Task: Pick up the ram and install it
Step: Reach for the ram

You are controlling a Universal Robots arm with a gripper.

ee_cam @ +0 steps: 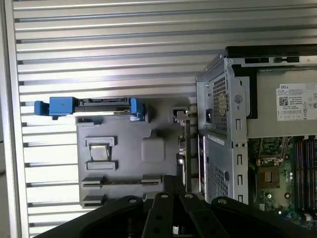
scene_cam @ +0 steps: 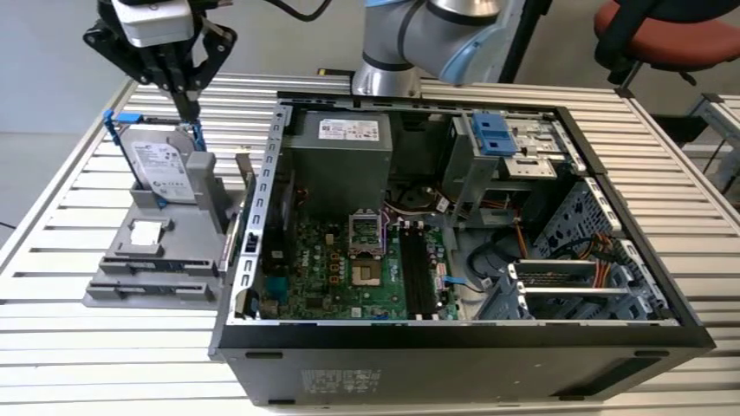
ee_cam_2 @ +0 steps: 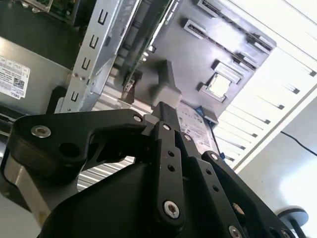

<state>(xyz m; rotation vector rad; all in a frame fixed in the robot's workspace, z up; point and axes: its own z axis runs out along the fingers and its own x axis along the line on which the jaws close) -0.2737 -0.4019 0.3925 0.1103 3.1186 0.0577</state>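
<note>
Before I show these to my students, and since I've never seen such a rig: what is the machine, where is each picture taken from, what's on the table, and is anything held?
The machine is a robot arm ending in a black claw. The exterior view comes from a camera standing off the arm; both wrist views come from cameras riding on the arm, looking past the claw's dark links. On the slatted metal table lies an open computer case and, at the exterior view's left of it, a grey holder. A hard drive in a blue bracket stands in the holder, and the thin dark ram stands in the long slots at the holder's end away from the drive. The claw hangs above the hard drive, fingers together, holding nothing.
</note>
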